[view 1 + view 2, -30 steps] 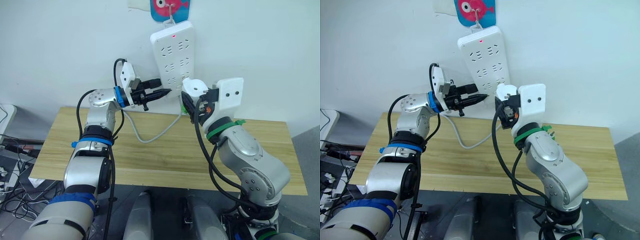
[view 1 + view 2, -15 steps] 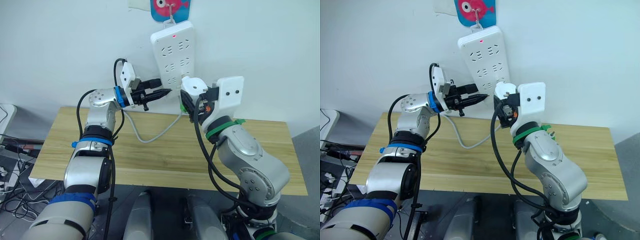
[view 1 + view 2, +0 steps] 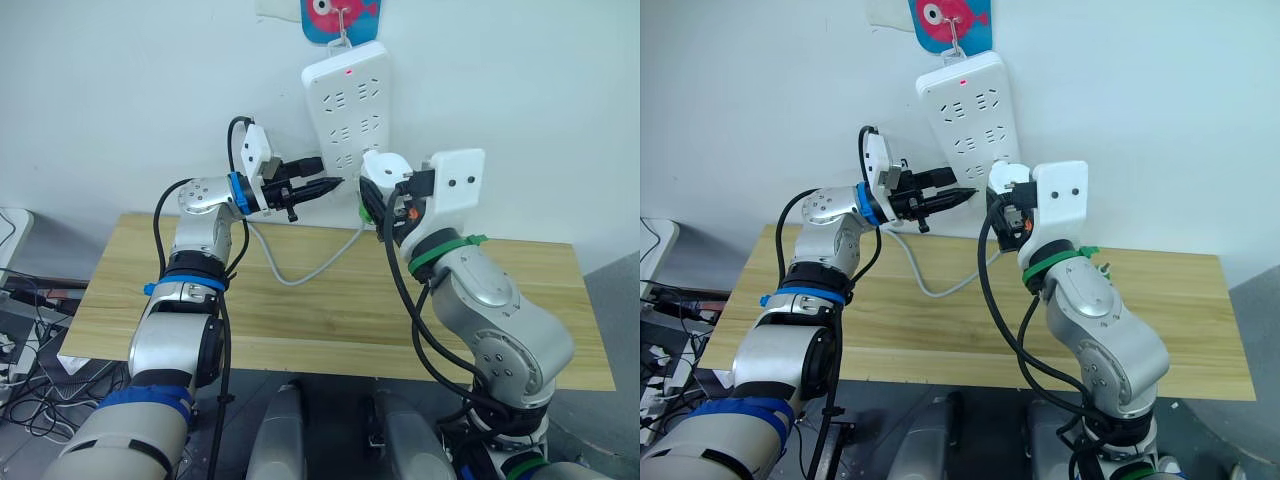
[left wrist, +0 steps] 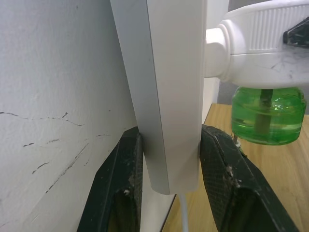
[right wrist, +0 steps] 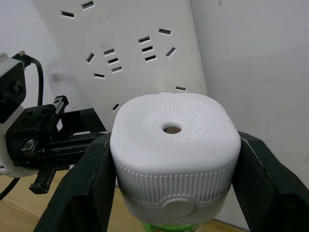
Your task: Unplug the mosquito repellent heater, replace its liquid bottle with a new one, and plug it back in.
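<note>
The white mosquito repellent heater [image 5: 175,145] sits against the face of the white power strip [image 3: 345,100] near its lower end; its prongs are hidden. My right gripper [image 5: 176,145] is shut on the heater's ribbed sides, round top and centre hole facing the wrist camera. Under the heater hangs its green liquid bottle [image 4: 269,115]. My left gripper [image 4: 171,133] is shut on the power strip's lower end, one finger [image 4: 126,169] behind it against the wall and one in front. In the head view the left gripper [image 3: 330,183] reaches in from the left, the heater [image 3: 385,168] just right of it.
The power strip hangs on a white wall from a hook under a blue fish picture [image 3: 340,15]; its red light is on. Its white cable [image 3: 300,275] loops down over the wooden table [image 3: 320,330]. Cables lie on the floor at the left [image 3: 20,350].
The right arm has shifted slightly left with the heater still in its grip. The left arm and the power strip have not moved.
</note>
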Robot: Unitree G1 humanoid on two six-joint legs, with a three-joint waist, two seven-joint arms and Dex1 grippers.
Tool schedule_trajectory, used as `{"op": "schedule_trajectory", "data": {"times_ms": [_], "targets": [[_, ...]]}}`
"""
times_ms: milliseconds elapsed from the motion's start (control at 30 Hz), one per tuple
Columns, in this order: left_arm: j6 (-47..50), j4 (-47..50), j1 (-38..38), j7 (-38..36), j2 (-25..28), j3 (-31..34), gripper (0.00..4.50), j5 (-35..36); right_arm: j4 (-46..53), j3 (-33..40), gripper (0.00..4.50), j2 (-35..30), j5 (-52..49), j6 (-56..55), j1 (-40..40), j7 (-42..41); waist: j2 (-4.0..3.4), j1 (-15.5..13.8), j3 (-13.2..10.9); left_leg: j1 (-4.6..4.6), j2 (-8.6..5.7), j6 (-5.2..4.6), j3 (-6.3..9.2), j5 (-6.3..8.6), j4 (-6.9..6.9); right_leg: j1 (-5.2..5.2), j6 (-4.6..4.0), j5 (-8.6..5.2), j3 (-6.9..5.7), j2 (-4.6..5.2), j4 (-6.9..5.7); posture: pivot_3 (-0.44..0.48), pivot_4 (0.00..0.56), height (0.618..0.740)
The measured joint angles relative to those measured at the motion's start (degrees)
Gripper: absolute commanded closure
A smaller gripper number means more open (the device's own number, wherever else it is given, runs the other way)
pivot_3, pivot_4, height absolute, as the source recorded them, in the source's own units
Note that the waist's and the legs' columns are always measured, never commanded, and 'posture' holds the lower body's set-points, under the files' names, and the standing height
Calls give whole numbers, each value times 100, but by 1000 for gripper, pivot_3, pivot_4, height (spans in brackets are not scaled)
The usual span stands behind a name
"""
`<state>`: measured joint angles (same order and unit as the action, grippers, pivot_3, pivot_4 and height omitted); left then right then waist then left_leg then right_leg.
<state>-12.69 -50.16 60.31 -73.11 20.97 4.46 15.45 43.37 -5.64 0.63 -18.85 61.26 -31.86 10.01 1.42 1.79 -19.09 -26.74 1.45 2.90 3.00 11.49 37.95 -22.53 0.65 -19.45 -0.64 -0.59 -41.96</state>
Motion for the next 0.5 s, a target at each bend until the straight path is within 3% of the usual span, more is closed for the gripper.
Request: {"op": "schedule_trajectory", "data": {"times_ms": [500], "targets": [[14,-91,-5,13,18,52,3157,-14,-510,-423,1587,40,632,-477,-142,-39,0,26,0,2,8,3,-13,-31,1,-16,-24,14,1,-2,-15,4,274,740]]}}
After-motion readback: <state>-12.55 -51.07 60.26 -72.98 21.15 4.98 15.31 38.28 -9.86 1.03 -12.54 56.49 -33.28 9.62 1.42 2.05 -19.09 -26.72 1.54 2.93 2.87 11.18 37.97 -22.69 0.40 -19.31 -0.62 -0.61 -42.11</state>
